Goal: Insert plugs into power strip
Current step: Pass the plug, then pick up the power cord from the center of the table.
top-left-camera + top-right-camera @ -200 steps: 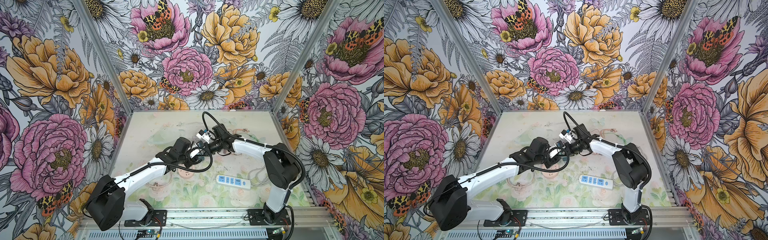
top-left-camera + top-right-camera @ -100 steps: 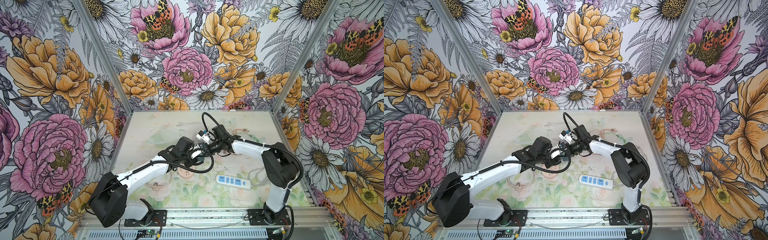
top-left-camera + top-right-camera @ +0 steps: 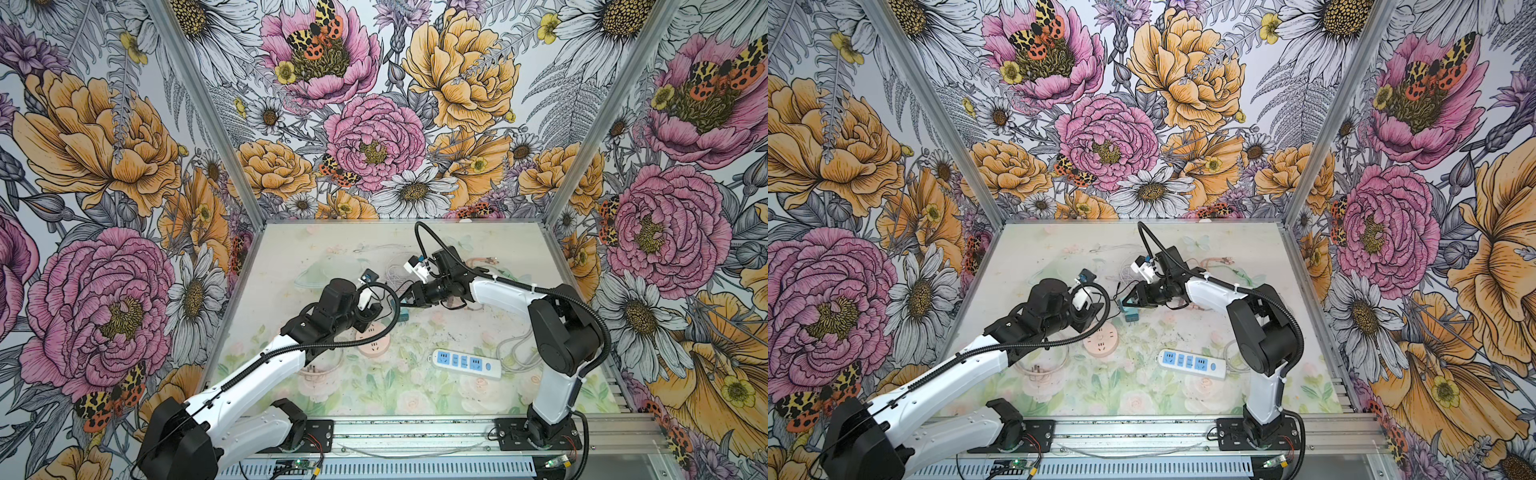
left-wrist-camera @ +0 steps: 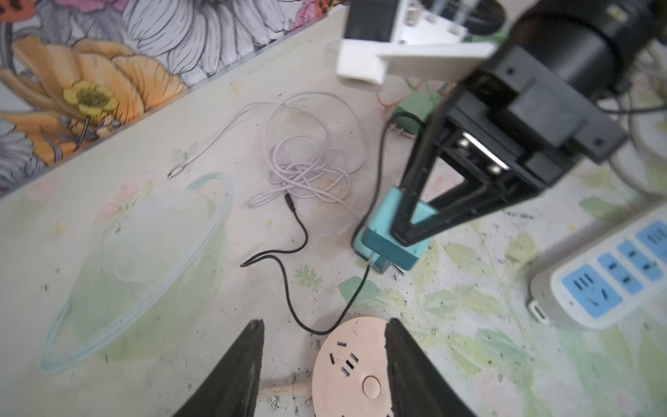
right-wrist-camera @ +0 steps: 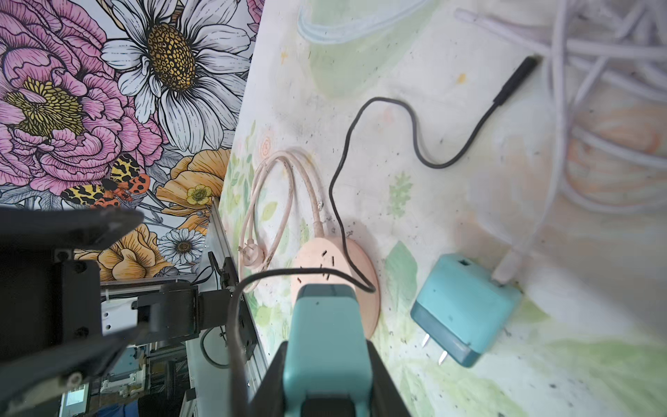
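My right gripper (image 5: 326, 346) is shut on a teal plug (image 5: 326, 325), held just above the table's middle; both top views show it there (image 3: 405, 297) (image 3: 1125, 302). A thin black cable (image 4: 288, 252) trails from this plug. A second teal plug (image 5: 465, 307) lies on the table beside it, prongs showing. My left gripper (image 4: 325, 322) stands open and empty over a round pink socket hub (image 4: 355, 364). The white power strip (image 3: 465, 364) with blue sockets lies at the front right. A green plug (image 4: 415, 108) sits behind the right gripper.
A tangle of pale cables (image 4: 306, 162) lies behind the plugs. The hub's thick pink cord (image 5: 274, 180) loops to a flat pink plug (image 5: 252, 254) near the front rail. Pink-brown wires (image 3: 482, 262) lie at the back right. Flowered walls enclose three sides.
My left gripper has opened wider and drawn a little away from the right gripper. The right gripper keeps the teal plug in about the same place.
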{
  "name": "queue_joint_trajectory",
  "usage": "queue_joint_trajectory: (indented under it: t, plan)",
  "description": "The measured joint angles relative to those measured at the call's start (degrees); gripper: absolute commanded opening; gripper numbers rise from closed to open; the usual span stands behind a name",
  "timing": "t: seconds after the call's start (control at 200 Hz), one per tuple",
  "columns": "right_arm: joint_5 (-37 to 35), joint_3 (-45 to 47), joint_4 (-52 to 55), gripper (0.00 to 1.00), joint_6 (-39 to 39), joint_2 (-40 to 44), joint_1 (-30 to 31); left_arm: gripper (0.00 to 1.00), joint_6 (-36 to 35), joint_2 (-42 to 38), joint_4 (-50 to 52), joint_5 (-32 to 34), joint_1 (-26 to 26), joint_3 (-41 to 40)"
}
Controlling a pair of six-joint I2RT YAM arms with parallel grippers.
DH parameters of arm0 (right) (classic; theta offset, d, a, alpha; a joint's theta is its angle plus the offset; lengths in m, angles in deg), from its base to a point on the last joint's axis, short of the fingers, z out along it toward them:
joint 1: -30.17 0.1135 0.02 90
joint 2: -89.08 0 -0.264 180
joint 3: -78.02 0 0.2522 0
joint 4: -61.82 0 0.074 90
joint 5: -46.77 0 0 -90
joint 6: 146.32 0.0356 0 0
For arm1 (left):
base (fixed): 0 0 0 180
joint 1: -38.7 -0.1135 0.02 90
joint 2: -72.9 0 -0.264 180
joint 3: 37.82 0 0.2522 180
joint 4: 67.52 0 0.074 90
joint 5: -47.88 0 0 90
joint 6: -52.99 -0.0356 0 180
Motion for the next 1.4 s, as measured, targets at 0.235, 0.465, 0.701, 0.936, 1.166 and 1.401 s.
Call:
queue_joint_trajectory:
  t: [0.235,0.465,0.701,0.936,1.166,1.401]
  plan:
    - [-1.22,0.39,-0.04,0.00,0.79,2.16,0.00,0.56,17.22,3.39,4.15,-5.09,-10.84,0.48]
    - [-2.49,1.86,0.02,0.00,1.09,2.84,0.02,0.55,22.40,17.75,5.22,-10.71,-6.47,5.20]
    - [-3.06,3.02,0.24,0.00,1.29,3.65,0.02,0.53,25.03,26.05,3.69,-11.61,-6.14,6.80]
    - [-3.39,4.00,0.48,0.00,1.31,4.83,0.04,0.38,25.09,30.32,0.81,-10.88,-6.10,11.26]
    - [-3.52,4.44,0.50,0.00,1.42,5.22,0.04,0.23,24.94,36.61,-0.13,-9.33,-6.10,15.45]
    - [-4.13,4.66,1.11,0.00,1.57,6.95,0.20,0.05,25.38,37.92,-0.13,-6.97,-8.24,17.49]
